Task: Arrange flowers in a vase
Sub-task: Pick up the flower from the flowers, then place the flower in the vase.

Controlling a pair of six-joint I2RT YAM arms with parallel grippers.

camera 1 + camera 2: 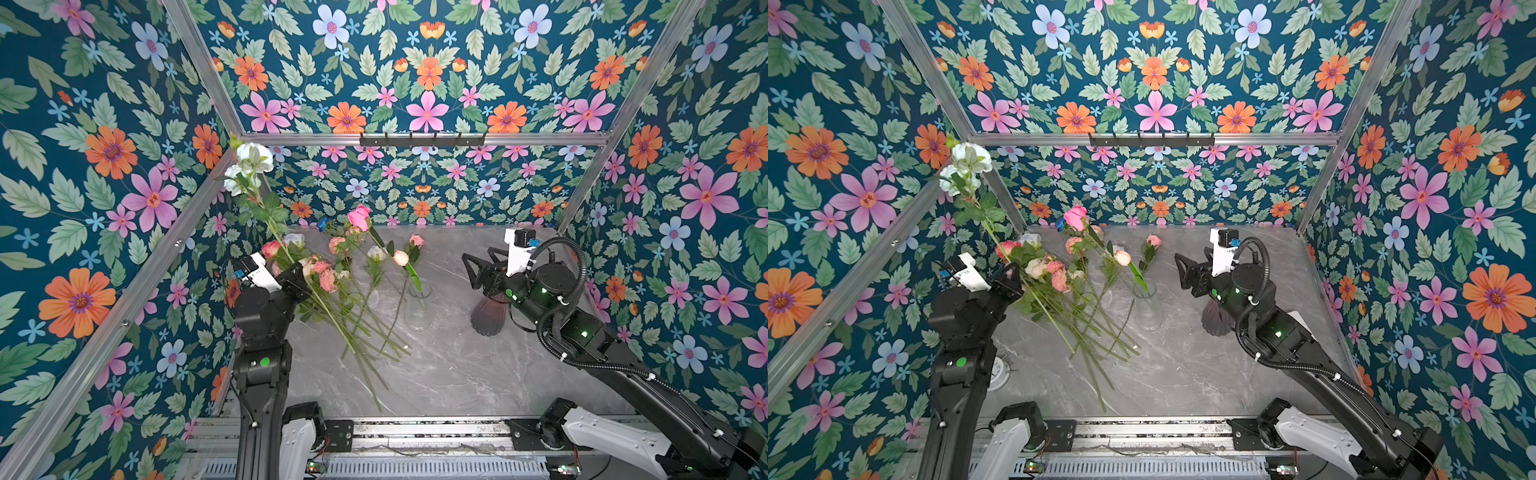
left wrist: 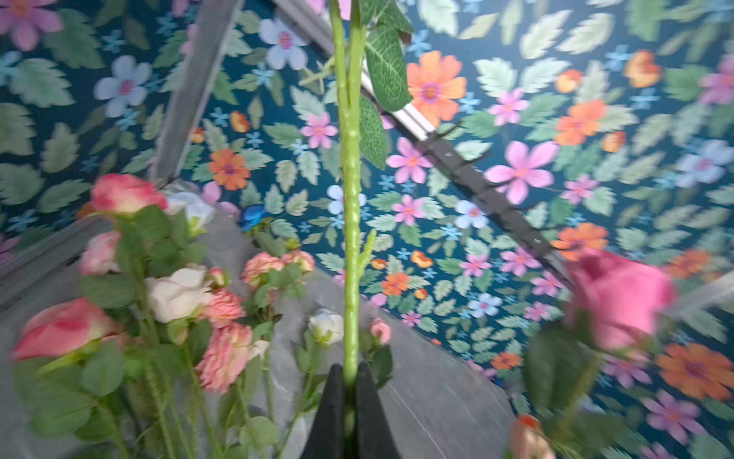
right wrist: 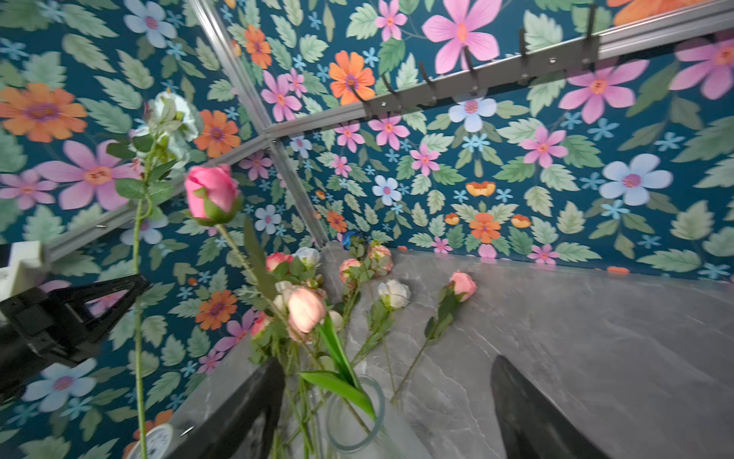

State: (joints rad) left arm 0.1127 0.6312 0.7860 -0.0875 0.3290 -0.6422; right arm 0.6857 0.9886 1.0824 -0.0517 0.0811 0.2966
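While the left gripper (image 1: 299, 276) pinches a white-flowered stem (image 1: 266, 216) slanting up and away from its fingertips, the clear vase (image 1: 417, 309) stands below to its right, nearer the wide-open, empty right gripper (image 1: 471, 270)

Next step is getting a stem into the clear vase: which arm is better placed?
Left, I'd say. The left fingers are shut on the stem of the white flower, held up off the pile, so it only needs carrying over to the clear vase. The right fingers stand open and empty.
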